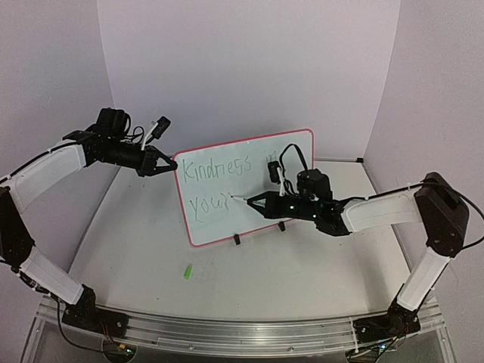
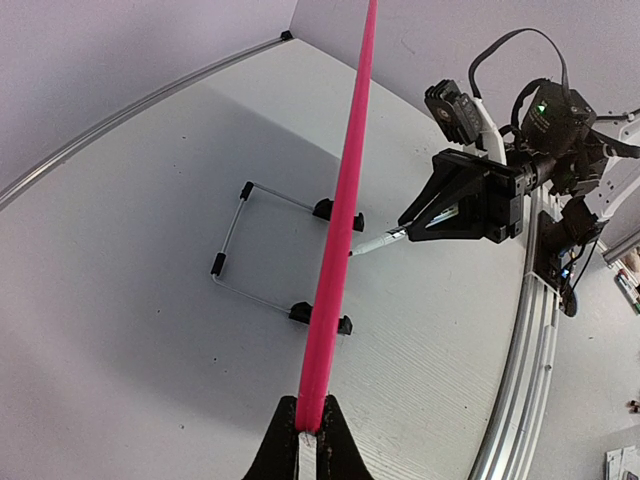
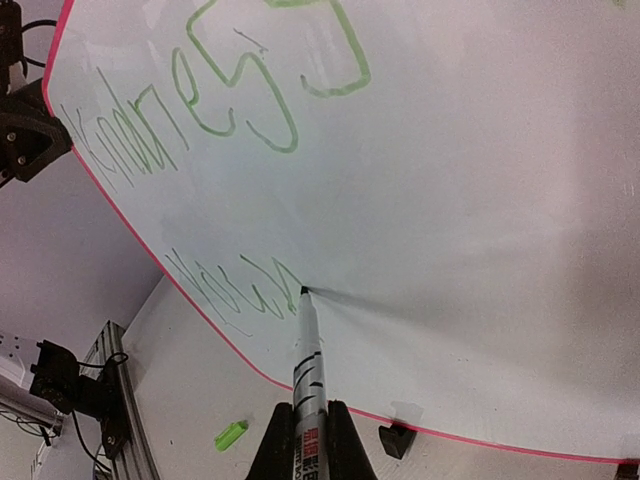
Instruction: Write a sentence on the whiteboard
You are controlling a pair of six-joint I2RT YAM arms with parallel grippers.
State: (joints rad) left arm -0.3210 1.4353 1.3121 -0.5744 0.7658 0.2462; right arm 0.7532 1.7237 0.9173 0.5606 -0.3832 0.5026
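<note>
A white table (image 1: 136, 249) fills the lower half of the top view. At its centre stands the rectangular white whiteboard (image 1: 219, 225) with a thin pink-red rim, upright and leaning slightly back. The left claw (image 1: 168, 168), at the board's upper left corner, is clamped together on the rim and steadies it. The right claw (image 1: 261, 203), in front of the board's lower middle, is closed tight on a white-barrelled marker (image 3: 307, 370) with black bands, whose tip touches the board.

The sentence (image 1: 215, 170), in thin green handwriting, is partly done. The top line reads about "Kindness" plus a short word half hidden behind the right wrist's cable. The lower line reads about "your", and the tip rests just after its last letter. By my judgement the end of the second line is left to write, and the bare space to the right gives room for it.

In the left wrist view, a thin wire stand (image 2: 232, 240) with black clips (image 2: 335, 210) props the board from behind. A small bright green piece (image 1: 187, 271), probably the marker's cap, lies on the table at lower left, well apart from both arms. Nothing blocks the pen's path.
</note>
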